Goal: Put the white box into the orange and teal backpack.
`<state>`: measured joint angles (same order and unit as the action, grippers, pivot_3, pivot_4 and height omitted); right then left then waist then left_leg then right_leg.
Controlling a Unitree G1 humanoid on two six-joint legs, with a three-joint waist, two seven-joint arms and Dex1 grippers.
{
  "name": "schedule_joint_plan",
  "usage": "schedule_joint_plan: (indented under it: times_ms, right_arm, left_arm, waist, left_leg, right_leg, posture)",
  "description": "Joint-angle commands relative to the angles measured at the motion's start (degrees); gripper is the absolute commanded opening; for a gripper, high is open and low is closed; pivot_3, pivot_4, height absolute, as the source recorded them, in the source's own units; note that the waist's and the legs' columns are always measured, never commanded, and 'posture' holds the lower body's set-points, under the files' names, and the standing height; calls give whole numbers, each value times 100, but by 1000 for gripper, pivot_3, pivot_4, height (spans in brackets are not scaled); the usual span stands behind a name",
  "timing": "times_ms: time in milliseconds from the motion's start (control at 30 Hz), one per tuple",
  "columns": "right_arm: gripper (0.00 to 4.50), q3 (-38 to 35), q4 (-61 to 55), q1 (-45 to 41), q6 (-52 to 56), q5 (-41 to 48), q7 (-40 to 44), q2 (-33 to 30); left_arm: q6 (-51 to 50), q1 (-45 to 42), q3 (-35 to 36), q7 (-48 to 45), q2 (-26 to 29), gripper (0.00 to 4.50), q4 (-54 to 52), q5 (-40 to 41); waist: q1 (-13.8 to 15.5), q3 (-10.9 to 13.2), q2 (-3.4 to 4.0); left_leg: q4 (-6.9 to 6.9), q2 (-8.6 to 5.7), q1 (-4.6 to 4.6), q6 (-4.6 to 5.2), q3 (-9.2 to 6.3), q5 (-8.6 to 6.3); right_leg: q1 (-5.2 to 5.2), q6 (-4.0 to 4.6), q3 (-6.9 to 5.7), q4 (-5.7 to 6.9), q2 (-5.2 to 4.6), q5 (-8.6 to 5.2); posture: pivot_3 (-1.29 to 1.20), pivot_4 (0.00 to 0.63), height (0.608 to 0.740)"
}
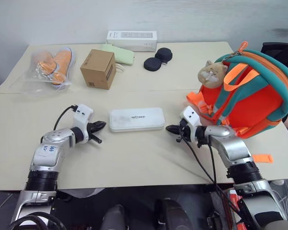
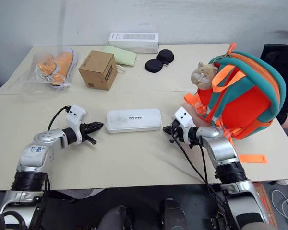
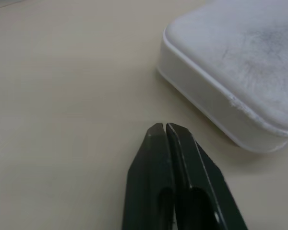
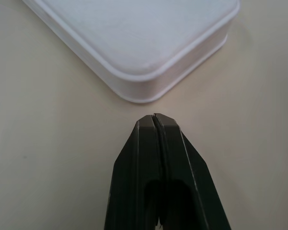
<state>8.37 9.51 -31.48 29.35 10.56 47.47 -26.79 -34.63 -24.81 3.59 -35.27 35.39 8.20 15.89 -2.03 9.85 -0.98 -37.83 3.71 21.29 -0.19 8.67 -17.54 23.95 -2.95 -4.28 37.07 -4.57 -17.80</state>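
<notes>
The white box (image 1: 137, 119) lies flat in the middle of the table, with small dark lettering on its lid. My left gripper (image 1: 100, 126) sits low over the table just left of the box's left end, apart from it; in the left wrist view its fingertips (image 3: 164, 128) meet, with the box's corner (image 3: 240, 86) close ahead. My right gripper (image 1: 172, 129) is shut just off the box's right end, its tips (image 4: 154, 119) a short gap from the box's rounded corner (image 4: 144, 57). The orange and teal backpack (image 1: 252, 96) stands at the right, a tan plush cat (image 1: 212, 73) on it.
At the back of the table are a brown cardboard cube (image 1: 98, 68), a long white carton (image 1: 132, 40), a pale green case (image 1: 119, 53) and two black discs (image 1: 158, 60). Bagged orange shoes (image 1: 53, 67) lie at the back left.
</notes>
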Motion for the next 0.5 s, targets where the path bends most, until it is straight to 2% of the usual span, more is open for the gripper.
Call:
schedule_joint_plan:
  times_ms: [33, 200, 400, 500]
  right_arm:
    - [0, -177, -38, 6, -43, -38, -123, -94]
    - [0, -149, 182, -148, -336, -213, -214, -152]
    - [0, -86, 389, -296, -544, -333, -283, -80]
    - [0, -55, 399, -307, -574, -353, -334, -25]
  left_arm:
    - [-424, -166, 360, -533, 275, 1215, 274, 405]
    - [-1737, -622, 958, -1044, 393, 2747, 1328, 1214]
    - [-2430, -1615, 1353, -988, 343, 4469, 3019, 1444]
    - [-2401, -1944, 1137, -1086, 270, 4469, 3514, 1261]
  waist:
    - [6, 0, 0]
    - [14, 1, -1]
    - [15, 1, -2]
    - [6, 1, -3]
  left_leg:
    - [1, 0, 0, -1, -1, 1]
    - [-1, -2, -1, -1, -3, 2]
    - [-9, -3, -2, -5, -4, 5]
    - [-11, -3, -3, -11, -3, 9]
  right_leg:
    - [1, 1, -1, 3, 0, -1]
    - [1, 2, -1, 9, -3, -1]
    - [3, 2, -3, 21, -1, -1]
    - [6, 2, -2, 31, -1, -1]
  posture:
    - [0, 150, 740]
    - [0, 150, 740]
    - [0, 150, 740]
    - [0, 150, 740]
